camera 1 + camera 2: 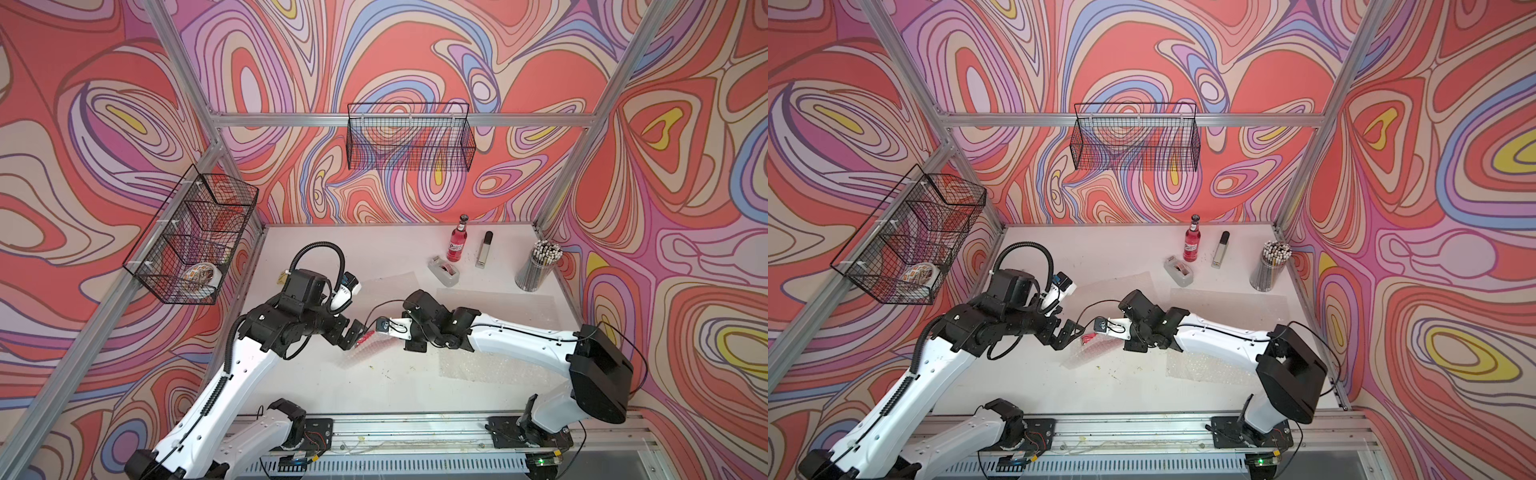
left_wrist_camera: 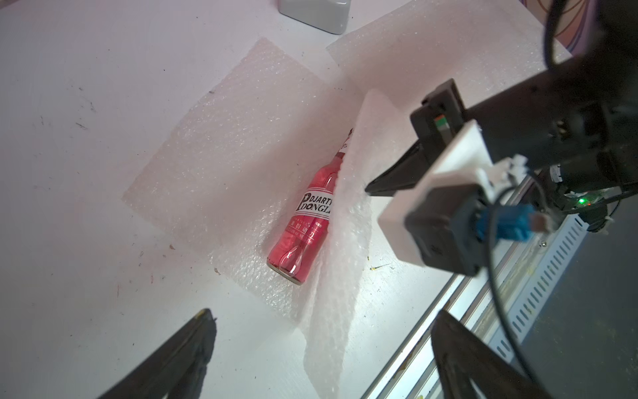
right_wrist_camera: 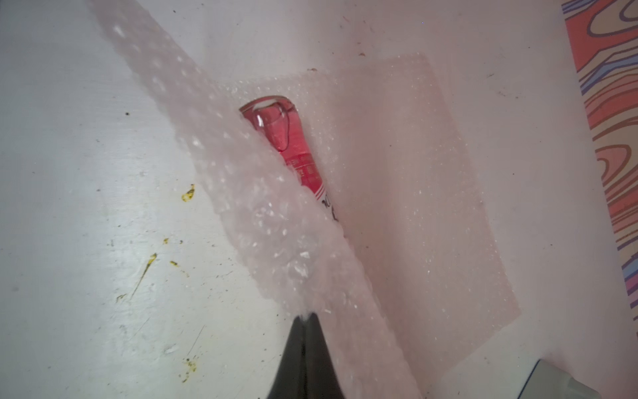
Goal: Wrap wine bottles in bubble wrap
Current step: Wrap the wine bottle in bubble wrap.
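Lying on its side mid-desk on a bubble wrap sheet [image 2: 224, 155]: wine bottle [image 2: 303, 221]. Sheet's edge raised over the bottle's side, pinched in the clenched right pincer [image 3: 305, 316]. Left pincer [image 2: 322, 312] spread wide just beside, holding nothing. Second bottle [image 1: 457, 243] upright at the back by the tape dispenser [image 1: 444, 271]. Second sheet [image 1: 511, 303] flat under the right arm. Open desk [image 1: 374, 386] toward the front.

Pink-red bottle [image 2: 297, 247], white label [image 2: 316, 206] — clear bubbled wrap [image 2: 224, 145], swirl-patterned walls [image 1: 415, 50].
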Available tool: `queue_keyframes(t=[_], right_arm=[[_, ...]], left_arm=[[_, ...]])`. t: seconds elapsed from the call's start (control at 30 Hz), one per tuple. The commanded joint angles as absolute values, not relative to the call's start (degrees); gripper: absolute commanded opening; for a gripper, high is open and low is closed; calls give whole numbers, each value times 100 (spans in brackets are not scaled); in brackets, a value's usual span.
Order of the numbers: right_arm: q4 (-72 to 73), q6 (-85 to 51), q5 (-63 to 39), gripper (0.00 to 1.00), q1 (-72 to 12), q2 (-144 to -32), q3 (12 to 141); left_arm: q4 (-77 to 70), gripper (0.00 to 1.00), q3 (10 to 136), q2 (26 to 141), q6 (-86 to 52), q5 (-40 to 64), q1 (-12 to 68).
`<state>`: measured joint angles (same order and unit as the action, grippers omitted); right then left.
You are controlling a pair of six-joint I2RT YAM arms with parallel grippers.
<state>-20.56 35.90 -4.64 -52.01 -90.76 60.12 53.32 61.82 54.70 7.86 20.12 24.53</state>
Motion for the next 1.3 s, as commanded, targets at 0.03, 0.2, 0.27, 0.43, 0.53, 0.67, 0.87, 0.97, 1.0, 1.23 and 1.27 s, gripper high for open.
queue_keyframes(t=[0.03, 0.2, 0.27, 0.43, 0.53, 0.67, 0.87, 0.97, 1.0, 1.23, 1.27], right_arm=[[-1983, 3598, -876, 0, -4816, -9488, 6362], [-2231, 3568, -1277, 0, -4494, -9976, 6746], [-2317, 3581, -1453, 0, -4379, -10086, 6836], [-2531, 3751, -1679, 2, -4256, -10361, 6967], [-2375, 3741, -1644, 6, -4194, -10379, 6899], [-2345, 3779, -1647, 10, -4167, -10459, 6924], [-2290, 3757, -1696, 21, -4026, -10474, 6890], [-2305, 3749, -1740, 24, -3990, -10512, 6891], [-2267, 3731, -1733, 25, -3974, -10512, 6863], [-2032, 3623, -1723, 39, -3782, -10212, 6641], [-2011, 3592, -1738, 41, -3754, -10185, 6614]], left_arm=[[5664, 94, 6125, 5038, 1133, 2807, 2436], [5811, 90, 5960, 4777, 1184, 3207, 2439], [5970, 88, 5880, 4810, 1198, 3276, 2436], [5603, 84, 5600, 5343, 918, 3019, 2450], [5355, 81, 5648, 5982, 697, 2814, 2445], [4743, 75, 5594, 6802, 430, 3264, 2451], [4132, 78, 5138, 7140, 767, 3289, 2440], [3920, 81, 5070, 7357, 692, 3015, 2434], [3890, 81, 5105, 7488, 663, 2953, 2434], [3779, 78, 5294, 8176, 755, 2751, 2361], [3747, 77, 5310, 8218, 787, 2694, 2364]])
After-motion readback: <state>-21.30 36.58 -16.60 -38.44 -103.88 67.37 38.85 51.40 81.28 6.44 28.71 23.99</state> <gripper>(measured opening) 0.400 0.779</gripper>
